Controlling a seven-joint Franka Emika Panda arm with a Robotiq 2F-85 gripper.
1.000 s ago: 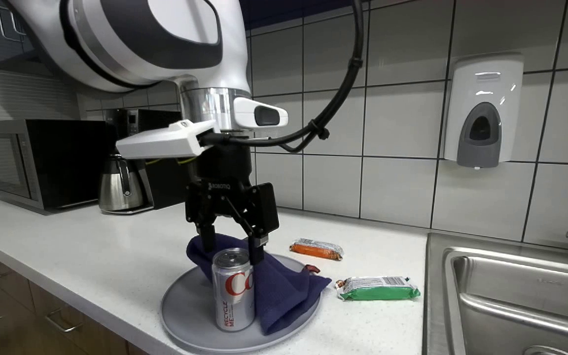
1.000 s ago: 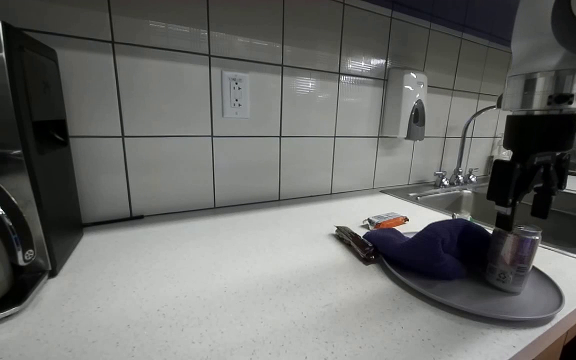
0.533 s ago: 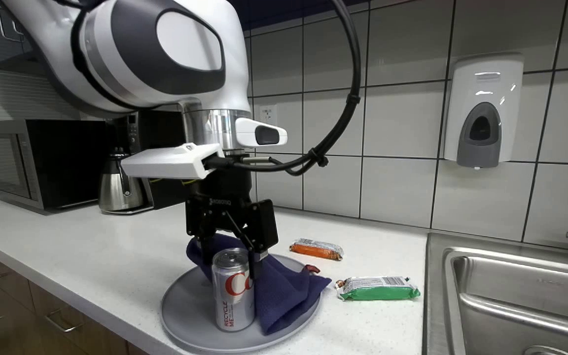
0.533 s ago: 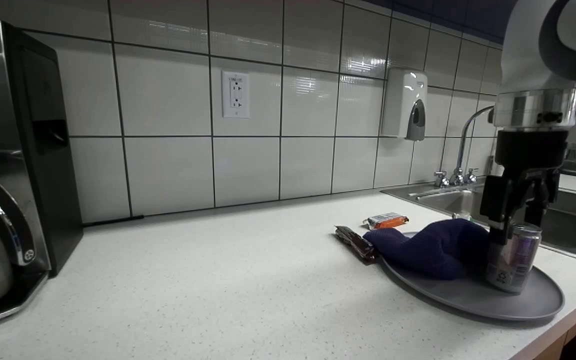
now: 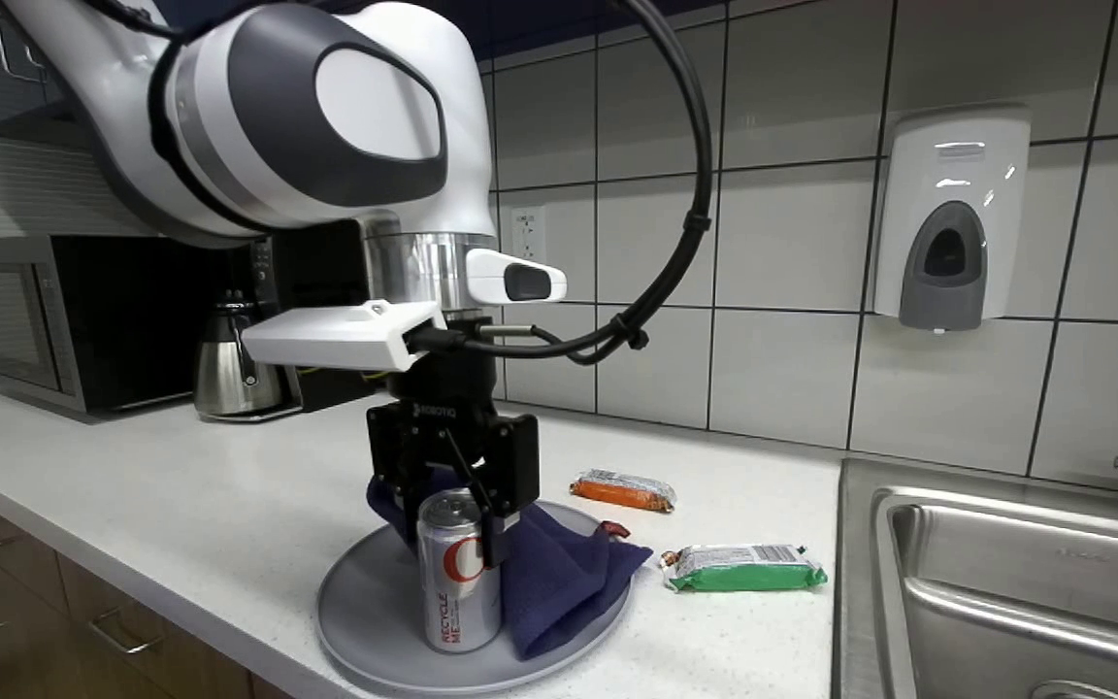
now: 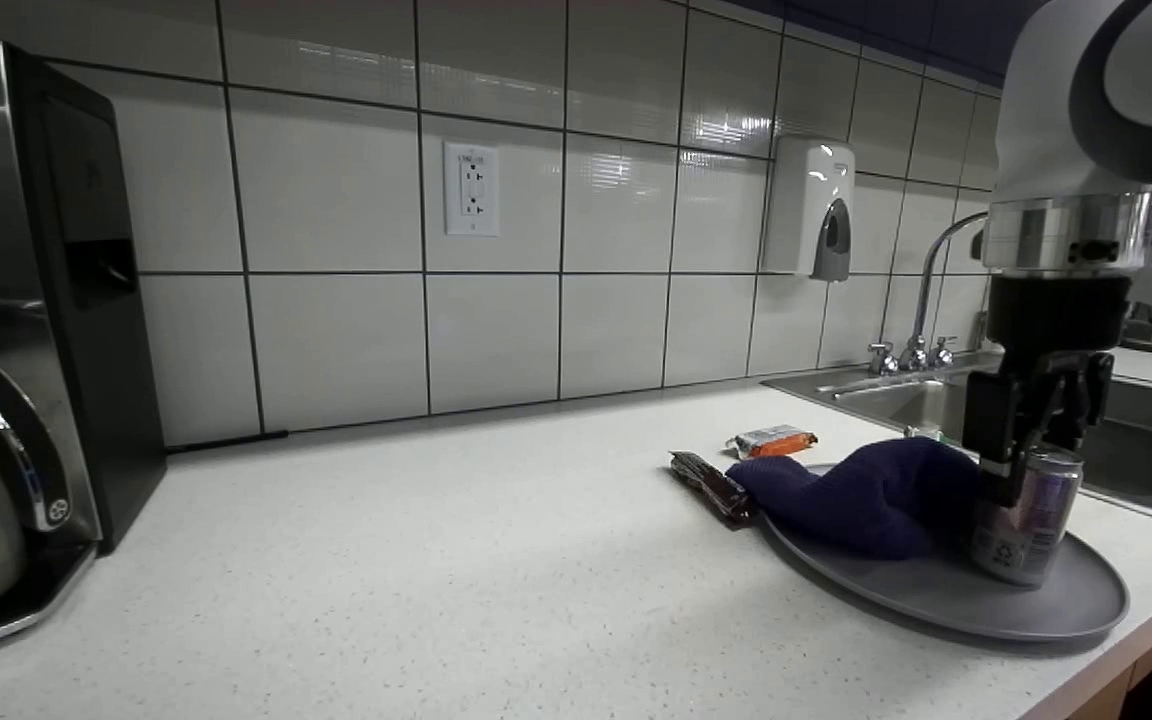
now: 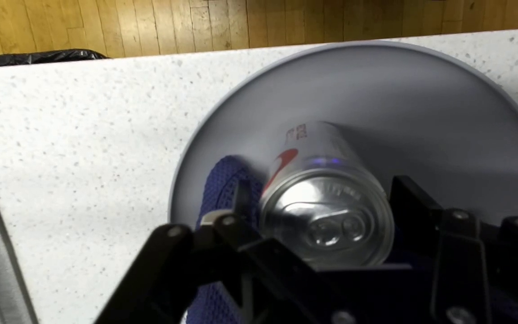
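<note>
A silver soda can (image 5: 457,607) with red lettering stands upright on a grey plate (image 5: 370,621). It also shows in an exterior view (image 6: 1021,545) and, from above, in the wrist view (image 7: 322,220). A dark blue cloth (image 5: 574,582) lies crumpled on the plate beside the can; in an exterior view it hangs over the plate's rim (image 6: 866,500). My gripper (image 5: 452,534) points down with its fingers around the can's upper part. In the wrist view the gripper (image 7: 324,195) is open, one finger on each side of the can. A gap shows on the left; the right finger is very close.
An orange-wrapped bar (image 5: 623,491) and a green-wrapped bar (image 5: 745,568) lie behind and beside the plate. A brown-wrapped bar (image 6: 711,488) lies by the cloth. A steel sink (image 5: 996,621) is set in the counter. A coffee maker (image 6: 101,330) and a microwave (image 5: 122,320) stand farther along.
My gripper has moved down, from above the can's top to around its upper part. The can, cloth and plate have not moved.
</note>
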